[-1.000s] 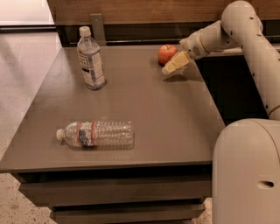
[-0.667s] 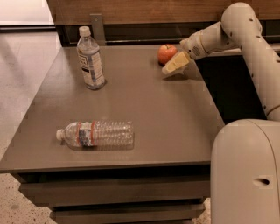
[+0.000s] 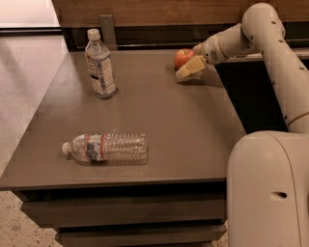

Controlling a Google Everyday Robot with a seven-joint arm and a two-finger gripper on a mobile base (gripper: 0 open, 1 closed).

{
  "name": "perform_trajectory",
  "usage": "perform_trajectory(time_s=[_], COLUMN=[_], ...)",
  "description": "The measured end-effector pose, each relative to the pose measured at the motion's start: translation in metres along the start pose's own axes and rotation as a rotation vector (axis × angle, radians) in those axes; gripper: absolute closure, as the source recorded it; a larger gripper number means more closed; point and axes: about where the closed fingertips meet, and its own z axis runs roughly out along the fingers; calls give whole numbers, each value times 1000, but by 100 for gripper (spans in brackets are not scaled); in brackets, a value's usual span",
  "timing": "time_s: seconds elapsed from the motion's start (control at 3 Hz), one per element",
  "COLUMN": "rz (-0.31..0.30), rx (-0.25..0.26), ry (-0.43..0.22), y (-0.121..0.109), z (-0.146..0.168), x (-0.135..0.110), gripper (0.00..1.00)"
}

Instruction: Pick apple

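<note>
The apple (image 3: 182, 56), small, round and red-orange, sits on the far right part of the brown table (image 3: 159, 120), close to the back edge. My gripper (image 3: 189, 68) reaches in from the right on the cream-coloured arm (image 3: 231, 41). Its tan tip lies low over the table right against the apple's front right side and hides part of the apple.
An upright clear water bottle (image 3: 100, 65) stands at the back left of the table. A second clear bottle (image 3: 106, 147) lies on its side near the front left. The robot's cream body (image 3: 268, 188) fills the lower right. A wooden wall panel (image 3: 145, 12) runs behind the table.
</note>
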Motion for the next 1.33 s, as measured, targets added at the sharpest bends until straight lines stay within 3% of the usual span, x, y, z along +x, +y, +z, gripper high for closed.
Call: perform_trajectory(time_s=[1.0,1.33], rz=[-17,-42], rx=[-35,-28], ry=[-20,-49], y=[2,0], z=[15,5], x=[-9,-20], gripper=[87,100])
